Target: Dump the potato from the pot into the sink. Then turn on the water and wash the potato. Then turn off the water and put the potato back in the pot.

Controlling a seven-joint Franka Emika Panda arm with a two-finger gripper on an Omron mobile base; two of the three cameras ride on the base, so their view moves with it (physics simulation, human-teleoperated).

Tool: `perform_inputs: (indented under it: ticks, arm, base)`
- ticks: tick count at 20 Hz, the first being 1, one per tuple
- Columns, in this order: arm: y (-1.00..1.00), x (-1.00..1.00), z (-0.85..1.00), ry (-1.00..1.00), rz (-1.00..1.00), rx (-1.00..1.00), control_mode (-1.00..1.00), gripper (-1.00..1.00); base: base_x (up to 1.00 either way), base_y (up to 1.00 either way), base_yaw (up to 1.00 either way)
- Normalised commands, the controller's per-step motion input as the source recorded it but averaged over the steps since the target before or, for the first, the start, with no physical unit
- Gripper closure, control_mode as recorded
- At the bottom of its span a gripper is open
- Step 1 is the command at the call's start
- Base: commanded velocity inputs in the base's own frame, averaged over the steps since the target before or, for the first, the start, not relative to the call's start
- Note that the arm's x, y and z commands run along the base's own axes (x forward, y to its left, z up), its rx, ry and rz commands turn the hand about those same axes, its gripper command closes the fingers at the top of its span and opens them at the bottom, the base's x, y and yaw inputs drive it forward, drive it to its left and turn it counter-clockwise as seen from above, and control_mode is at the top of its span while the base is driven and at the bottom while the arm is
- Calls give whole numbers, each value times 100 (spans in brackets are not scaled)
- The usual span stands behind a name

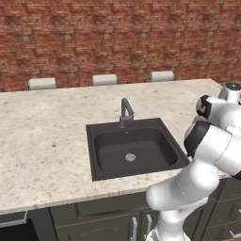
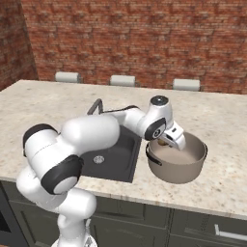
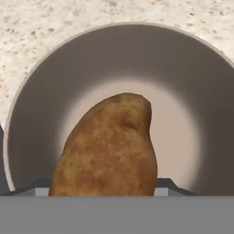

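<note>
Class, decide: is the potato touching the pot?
Not touching. In the hand view the potato is held between the fingers, above the bottom of the pot.

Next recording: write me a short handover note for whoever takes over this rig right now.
Gripper: inside the pot, jaws spread on either side of the potato, holding it.
Pot: upright on the counter, right of the sink.
Sink basin dry, no water at the faucet.
Done: nothing visible.
Left: potato into sink, wash, water off, potato back in pot.
</note>
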Motion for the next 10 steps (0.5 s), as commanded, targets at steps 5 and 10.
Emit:
perform_inputs:
  ticks: [5, 10]
  arm:
    - [-47, 0, -42, 0, -1, 0, -100, 100]
    - [-45, 0, -32, 0, 0, 0, -100, 100]
  base:
    - [0, 0, 0]
    - [0, 0, 0]
